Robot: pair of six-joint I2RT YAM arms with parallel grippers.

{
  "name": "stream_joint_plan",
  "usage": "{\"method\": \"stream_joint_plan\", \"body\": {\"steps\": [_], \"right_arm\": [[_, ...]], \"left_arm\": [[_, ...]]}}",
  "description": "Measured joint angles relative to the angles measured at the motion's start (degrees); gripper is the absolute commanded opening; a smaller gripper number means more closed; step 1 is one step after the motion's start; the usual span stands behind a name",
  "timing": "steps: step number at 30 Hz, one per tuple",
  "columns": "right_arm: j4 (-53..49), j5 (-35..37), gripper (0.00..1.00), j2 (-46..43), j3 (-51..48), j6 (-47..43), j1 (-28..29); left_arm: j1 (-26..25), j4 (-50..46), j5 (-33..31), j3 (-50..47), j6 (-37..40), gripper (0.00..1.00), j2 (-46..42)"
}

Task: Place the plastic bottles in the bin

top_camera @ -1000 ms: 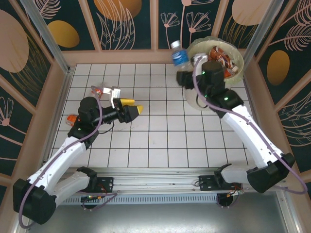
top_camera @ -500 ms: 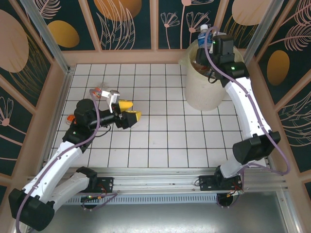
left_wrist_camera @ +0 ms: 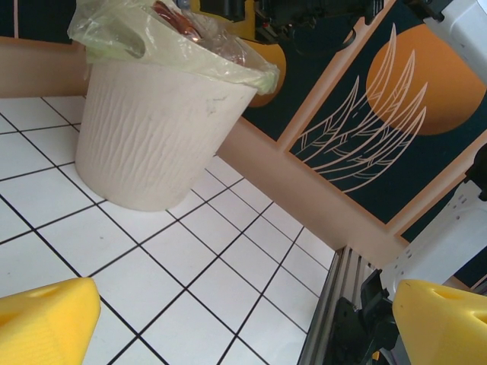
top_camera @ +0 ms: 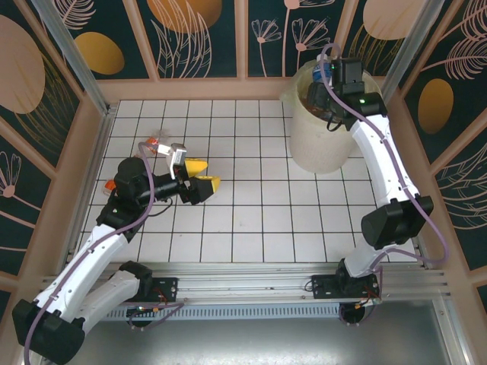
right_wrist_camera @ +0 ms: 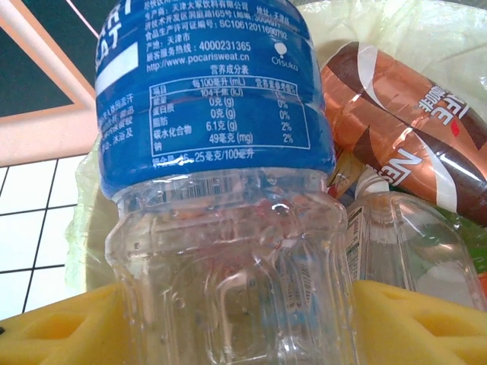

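Inside the bin [top_camera: 316, 144], brown-labelled bottle [right_wrist_camera: 403, 144]; blue-labelled bottle [right_wrist_camera: 205, 91] in right tool [right_wrist_camera: 232, 327]

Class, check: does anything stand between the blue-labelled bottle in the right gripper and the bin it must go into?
Nothing visible does. The blue-labelled bottle, held by the right gripper, hangs over the open bin.

Held between right jaws' pads [right_wrist_camera: 411, 323], which are yellow: blue-labelled bottle [right_wrist_camera: 213, 114], clear ribbed body, blue label, white print.
Just beyond those jaws: brown-labelled bottle [right_wrist_camera: 411, 144], copper-brown with white swirl and white lettering.
Well ahead of left jaws' pads [left_wrist_camera: 46, 323], also yellow: bin [left_wrist_camera: 152, 144], cream-white with fine vertical ribbing; bag [left_wrist_camera: 114, 34] pale yellow-green, translucent.
Worktop [top_camera: 243, 205]: white tiles, black grid lines.
Walls [top_camera: 266, 46]: dark teal, orange discs, pink line-drawn leaves, peach frames.
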Motion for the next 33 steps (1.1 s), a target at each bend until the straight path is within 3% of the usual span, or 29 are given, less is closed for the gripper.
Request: {"method": "stream_joint_plan", "body": {"steps": [14,21,26,33], "right_arm": [[-1.79,-1.95,0.82,0.63,6.88,1.03,-2.73],[-1.84,-1.88,0.62,0.66,7.80,0.70,-3.21],[-1.81,-2.10,0.59,2.36,10.91,-0.11,-4.02],[-1.75,-5.84,0.43,6.62,11.54,-0.90,-4.94]], "left_arm": [[0.00,0.24,-0.11,-0.17,0.00,0.99,0.02],[0.00,0.22,-0.11,-0.17,0.00,0.99,0.00],[0.00,0.22,-0.13,-0.17,0.00,0.99,0.00],[0.00,0.22,-0.35,-0.20,0.00,0.99,0.00]]}}
